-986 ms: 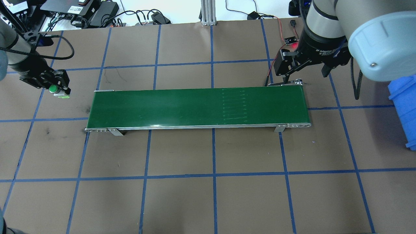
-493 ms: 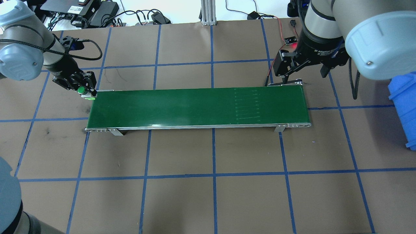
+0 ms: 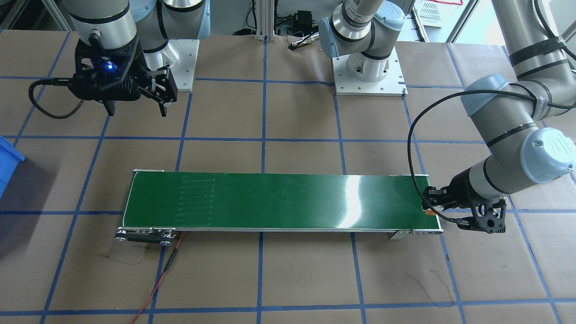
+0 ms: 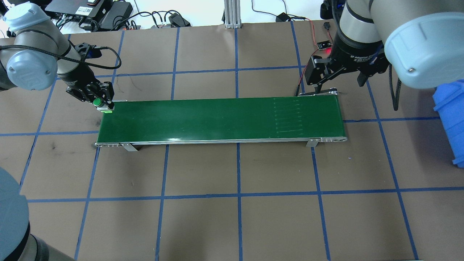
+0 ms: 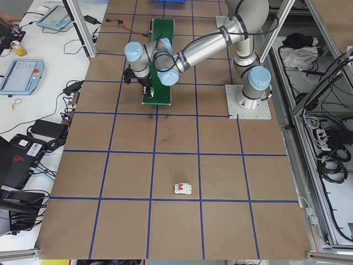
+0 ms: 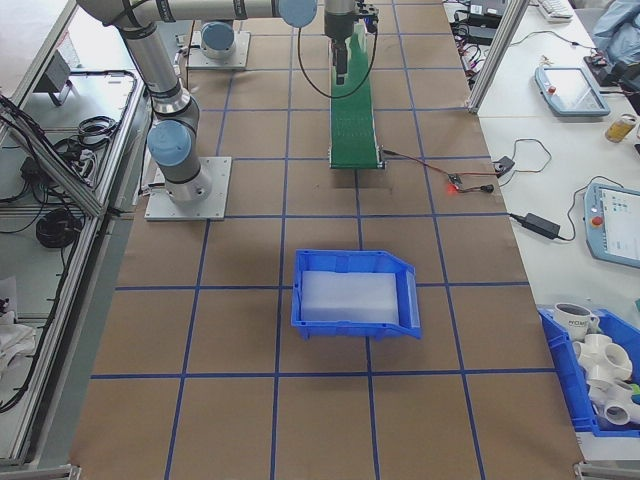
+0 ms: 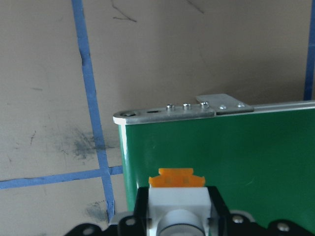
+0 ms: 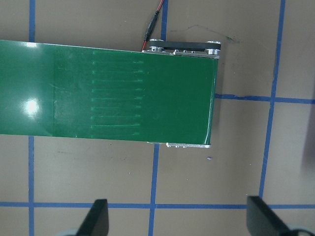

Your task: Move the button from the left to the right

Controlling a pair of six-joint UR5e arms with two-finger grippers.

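We're holding the small push-button w/ round green cap, white square body & orange-red base pinched in the left black two-finger gripper, right at the left end of the long green conveyor belt, orange base just over the belt edge in the wrist view. To do this well we're aiming to ease further inboard, lower til the base sits flat, then release w/o tipping it. The right black gripper is hanging wide open & empty near the belt's right end, ready to receive.
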